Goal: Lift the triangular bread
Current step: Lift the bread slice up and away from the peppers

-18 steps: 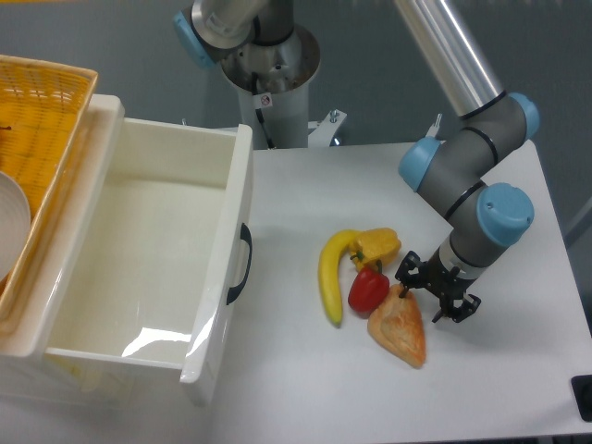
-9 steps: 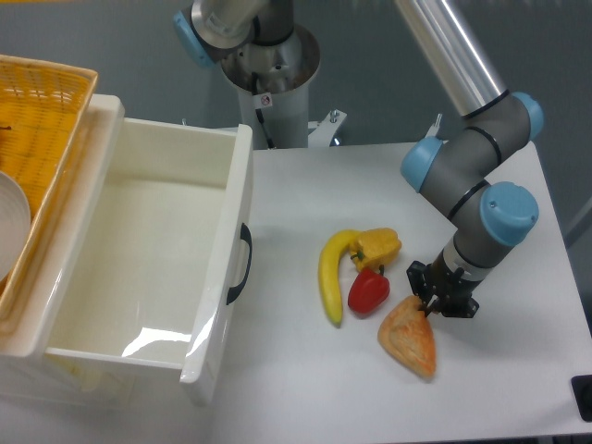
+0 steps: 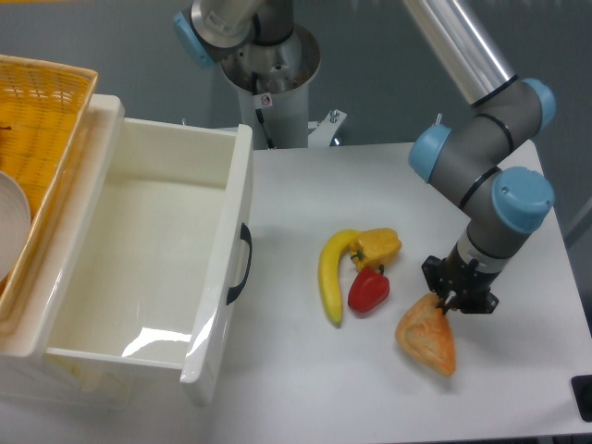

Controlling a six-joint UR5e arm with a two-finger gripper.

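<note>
The triangular bread (image 3: pixel 427 336) is a golden-orange rounded wedge with a paler top, at the front right of the white table. My gripper (image 3: pixel 452 303) is shut on its upper corner. The bread hangs from that corner, tilted, with its lower end close to the table; I cannot tell whether it touches. It sits to the right of the red pepper (image 3: pixel 368 290), apart from it.
A yellow banana (image 3: pixel 330 271) and a small yellow pepper (image 3: pixel 376 248) lie left of the bread. A large white bin (image 3: pixel 157 259) stands on the left, with a wicker basket (image 3: pixel 42 120) beyond it. The table's right edge is near my arm.
My gripper closed on the bread's upper corner and moved right and slightly toward the front, taking the bread away from the red pepper.
</note>
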